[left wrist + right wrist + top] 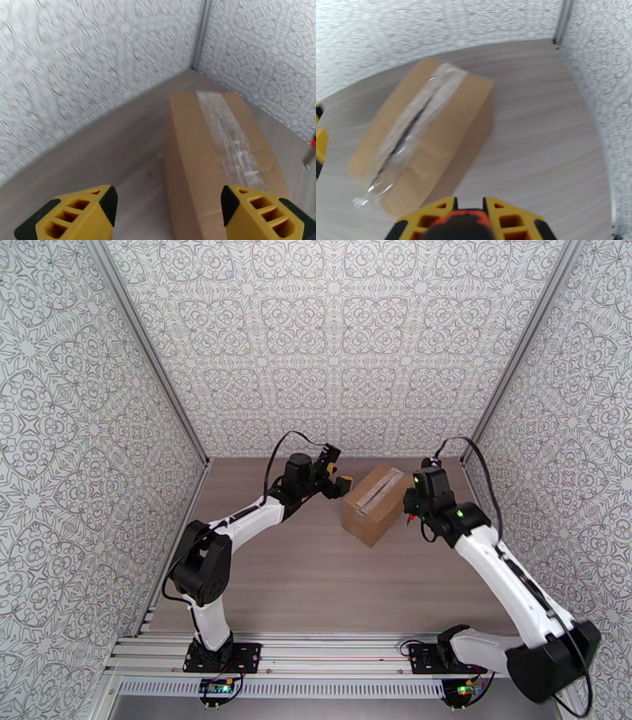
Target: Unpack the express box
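Right jaws pinch knife point(460, 225); left jaws, wide and empty, 10 o'clock of box point(375, 504): likely best catching flap edge along slit-looking seam point(407, 130).

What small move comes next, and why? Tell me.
Probably lower the open left fingers onto the express box's top to steady it: they straddle one top edge, while the right fingers hold the utility knife beside the box's taped seam.

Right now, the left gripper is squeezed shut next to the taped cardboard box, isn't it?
Not quite. The left gripper is open, with its fingers spread wide apart, as the left wrist view shows. It is next to the taped cardboard box, though.
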